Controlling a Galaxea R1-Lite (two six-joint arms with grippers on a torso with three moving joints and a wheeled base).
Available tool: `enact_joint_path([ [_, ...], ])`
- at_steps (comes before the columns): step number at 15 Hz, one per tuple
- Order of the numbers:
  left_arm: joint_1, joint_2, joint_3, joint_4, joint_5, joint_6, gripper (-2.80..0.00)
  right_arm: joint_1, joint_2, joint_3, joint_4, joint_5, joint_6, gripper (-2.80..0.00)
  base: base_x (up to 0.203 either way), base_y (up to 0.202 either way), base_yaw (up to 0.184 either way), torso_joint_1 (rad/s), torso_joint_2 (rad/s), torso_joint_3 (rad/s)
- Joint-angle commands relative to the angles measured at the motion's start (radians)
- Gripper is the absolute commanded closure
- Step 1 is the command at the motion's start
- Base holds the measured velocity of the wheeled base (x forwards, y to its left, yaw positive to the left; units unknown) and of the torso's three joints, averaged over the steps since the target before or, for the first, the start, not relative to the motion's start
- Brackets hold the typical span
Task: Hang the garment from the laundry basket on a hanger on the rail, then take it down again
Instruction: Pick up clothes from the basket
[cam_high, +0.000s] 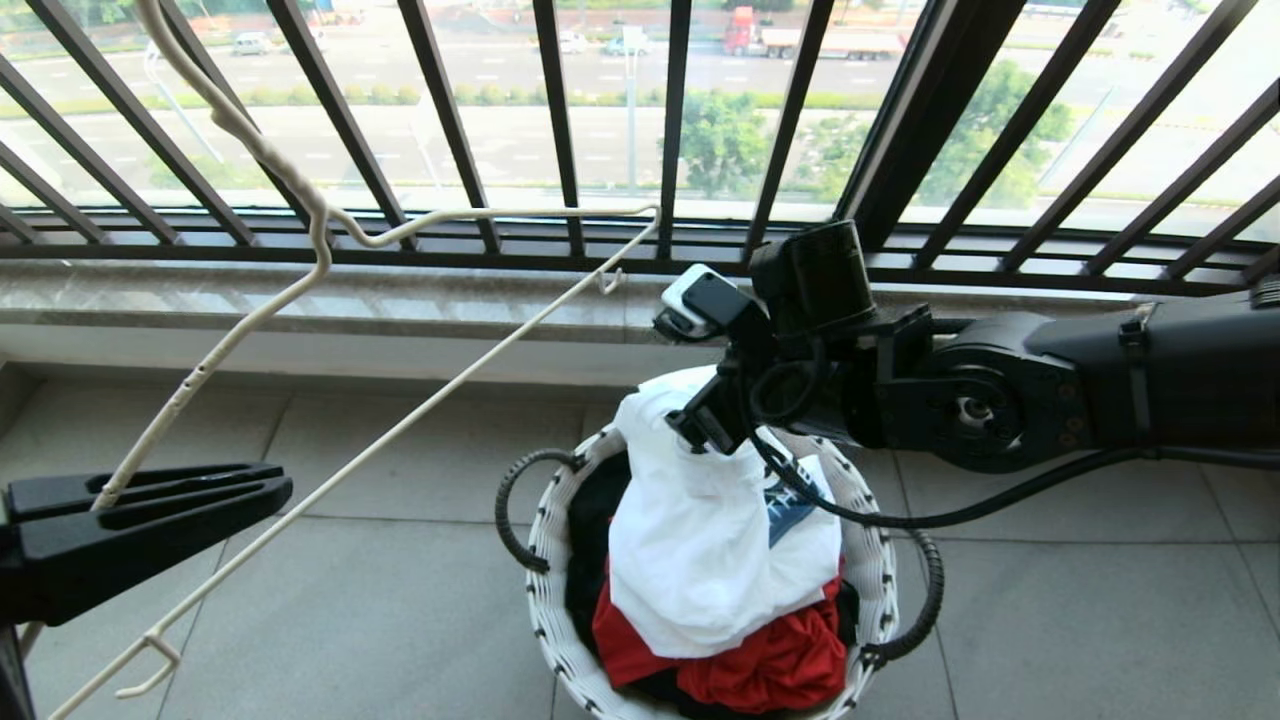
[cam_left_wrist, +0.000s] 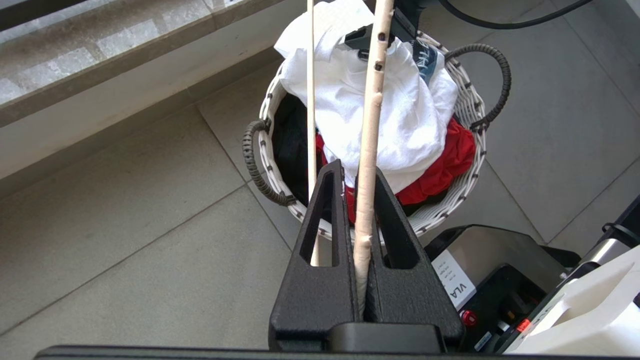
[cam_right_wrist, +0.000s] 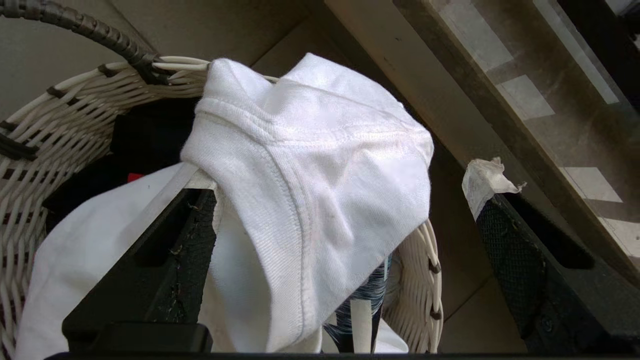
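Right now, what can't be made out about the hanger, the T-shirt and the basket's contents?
- Hanger: its hook runs off the head view's top edge, so no rail shows.
- White T-shirt: its logo print is mostly covered by folds and the right gripper, jaws open, one side against the cloth.
- Laundry basket: the black shirt and red cloth are largely buried.
- Left gripper is shut on the hanger.

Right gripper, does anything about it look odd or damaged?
Yes. On the right gripper, one fingertip carries a torn, frayed scrap of white tape or padding that is peeling loose. The other is against the white T-shirt, jaws wide open.
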Motion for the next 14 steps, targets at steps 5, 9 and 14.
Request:
enact_joint_path([
  [5,0.0,0.003,0.001,0.001,0.0,0.001,0.0,-0.03,0.034,-0.095,0.0,-0.004,-0.009,-2.8,0.0,0.0,0.0,0.0,0.0,0.0],
  [9,0.0,0.002,0.0,0.001,0.0,0.001,0.0,-0.04,0.046,-0.096,-0.001,-0.01,-0.009,-2.8,0.0,0.0,0.0,0.0,0.0,0.0],
  [14,0.0,0.002,0.002,0.001,0.0,0.001,0.0,-0.056,0.056,-0.095,-0.004,-0.029,-0.008,-2.8,0.0,0.0,0.0,0.0,0.0,0.0],
])
